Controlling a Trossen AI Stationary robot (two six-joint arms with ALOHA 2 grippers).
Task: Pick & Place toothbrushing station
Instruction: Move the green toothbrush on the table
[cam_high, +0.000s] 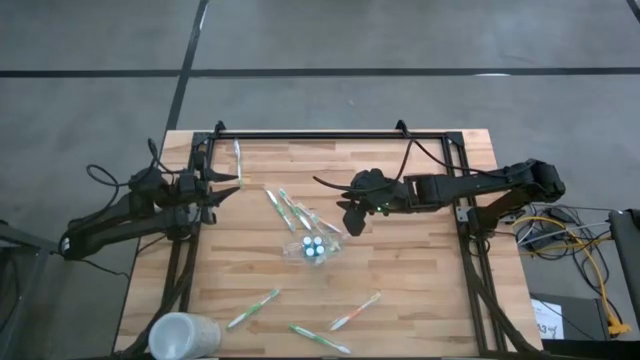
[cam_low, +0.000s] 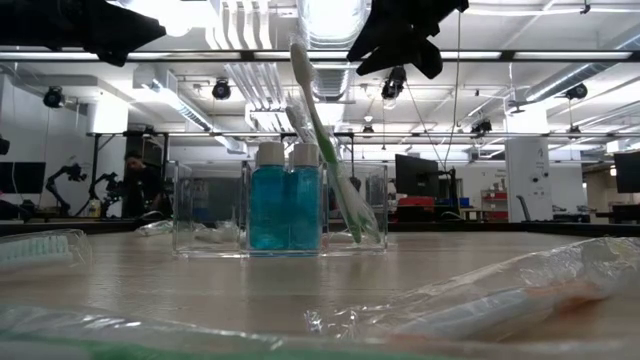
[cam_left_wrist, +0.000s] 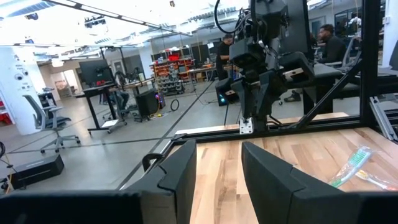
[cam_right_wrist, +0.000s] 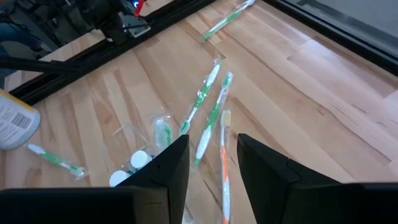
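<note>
Overhead, holder (cam_high: 316, 247): mid-table, clear, hard to make out; blue tubes (cam_low: 285, 205) and one green brush (cam_low: 335, 165) stand in it.
Hidden: low view cuts both arms off at the top edge.
Right gripper (cam_high: 349, 222): hangs just beyond the holder, jaws narrowly apart, holding nothing.
Left gripper (cam_high: 234, 186): waits at the table's left rear, jaws parted, empty.
Right wrist only: three wrapped brushes (cam_right_wrist: 211, 115) lie side by side, one orange.
Low and right wrist views: tube caps are white.
Cup (cam_high: 183, 335): frosted, front-left corner.
Table (cam_high: 420, 280): pale wood planks.
Room: workshop; a seated person (cam_left_wrist: 328, 43) sits behind.
</note>
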